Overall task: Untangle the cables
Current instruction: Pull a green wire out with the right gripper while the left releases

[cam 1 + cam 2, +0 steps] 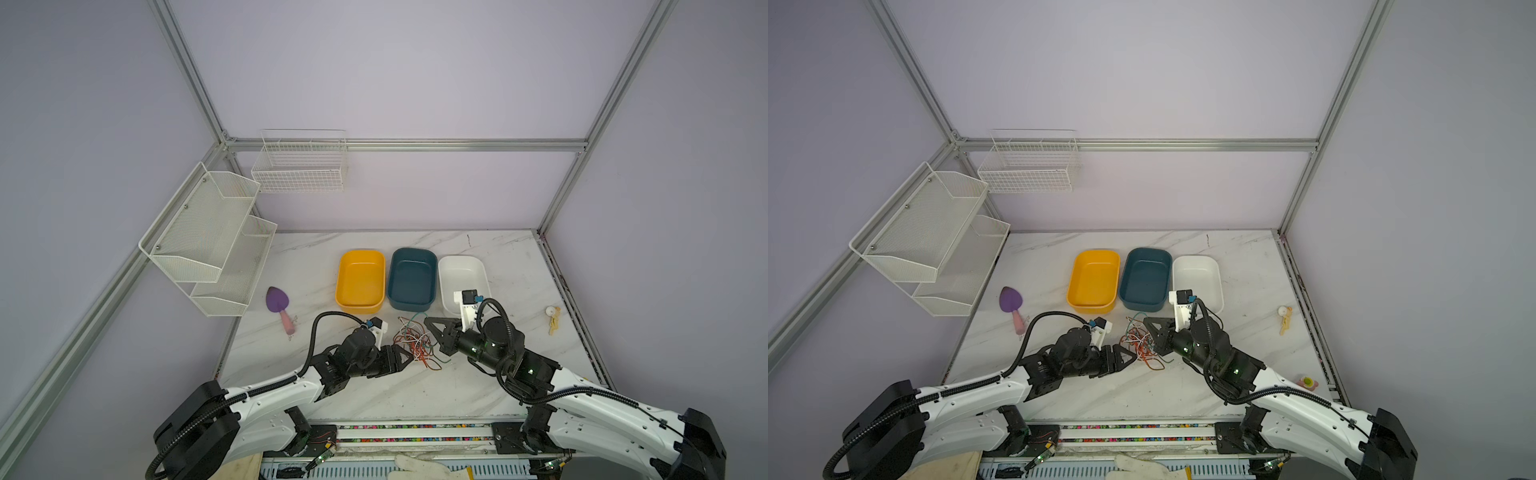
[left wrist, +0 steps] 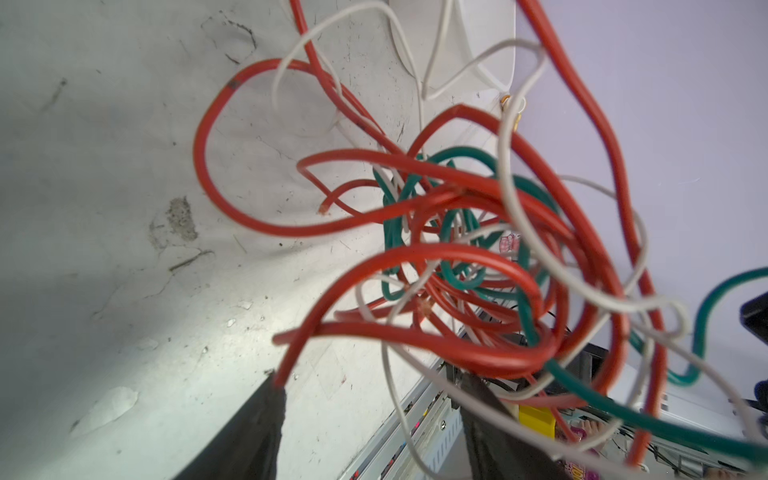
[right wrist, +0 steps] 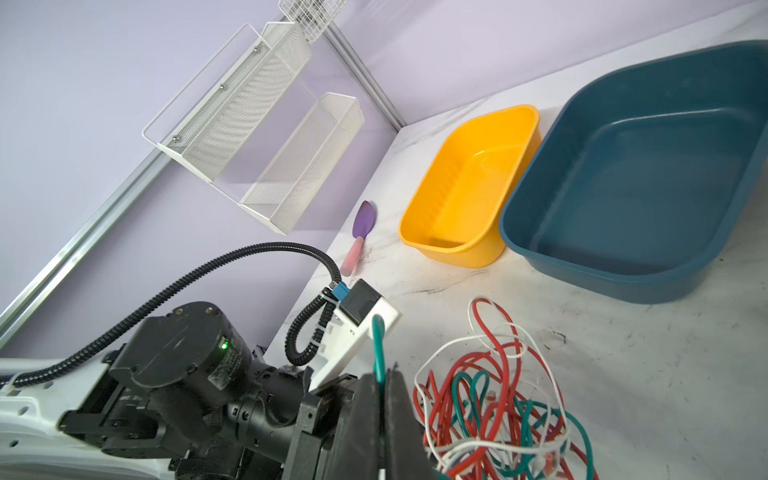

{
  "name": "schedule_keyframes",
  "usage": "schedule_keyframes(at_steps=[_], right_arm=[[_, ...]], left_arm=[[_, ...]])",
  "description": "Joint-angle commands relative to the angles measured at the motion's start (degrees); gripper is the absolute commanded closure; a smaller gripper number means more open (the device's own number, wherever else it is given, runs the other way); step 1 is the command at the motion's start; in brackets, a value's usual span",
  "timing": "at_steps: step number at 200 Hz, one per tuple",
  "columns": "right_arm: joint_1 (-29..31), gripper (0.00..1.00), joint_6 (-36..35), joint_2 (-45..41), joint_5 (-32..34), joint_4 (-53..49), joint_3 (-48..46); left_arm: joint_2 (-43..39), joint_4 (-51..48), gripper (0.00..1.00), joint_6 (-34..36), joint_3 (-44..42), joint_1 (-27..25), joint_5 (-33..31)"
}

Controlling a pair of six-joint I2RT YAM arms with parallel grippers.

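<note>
The cables (image 1: 417, 343) (image 1: 1144, 343) are a knot of thin red, white and green wires on the marble table, between my two grippers. My left gripper (image 1: 405, 358) (image 1: 1127, 355) is at the knot's left edge. In the left wrist view its jaws (image 2: 370, 382) stand apart; a red cable end touches one fingertip (image 2: 276, 386) and a white cable loops through the gap, with the tangle (image 2: 478, 249) just ahead. My right gripper (image 1: 429, 322) (image 1: 1148, 323) is at the knot's upper right. It (image 3: 383, 374) is shut on a green cable (image 3: 377, 345) that sticks out past its tips, beside the tangle (image 3: 498, 415).
Three empty tubs stand in a row behind the cables: yellow (image 1: 360, 282), dark blue (image 1: 412, 278) and white (image 1: 461, 272). A purple trowel (image 1: 277, 301) lies at the left, a small toy (image 1: 552, 320) at the right. Wire racks (image 1: 208, 237) hang on the left wall.
</note>
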Motion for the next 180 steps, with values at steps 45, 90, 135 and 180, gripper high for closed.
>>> schedule_keyframes(at_steps=[45, 90, 135, 180], right_arm=[[-0.26, 1.00, 0.00, 0.58, -7.96, 6.44, 3.54], [-0.26, 1.00, -0.38, -2.20, -5.06, 1.98, 5.65], [-0.27, 1.00, -1.56, -5.19, -0.59, -3.55, 7.72], [-0.31, 1.00, -1.42, -6.81, 0.50, -5.37, 9.23]], left_arm=[[-0.74, 7.40, 0.25, -0.73, -2.78, -0.04, 1.45], [0.09, 7.81, 0.45, -0.89, -3.92, -0.04, 1.12], [0.35, 7.89, 0.69, -0.89, -5.84, -0.04, 1.03], [0.24, 7.84, 0.88, -0.63, -6.85, -0.04, 0.41]])
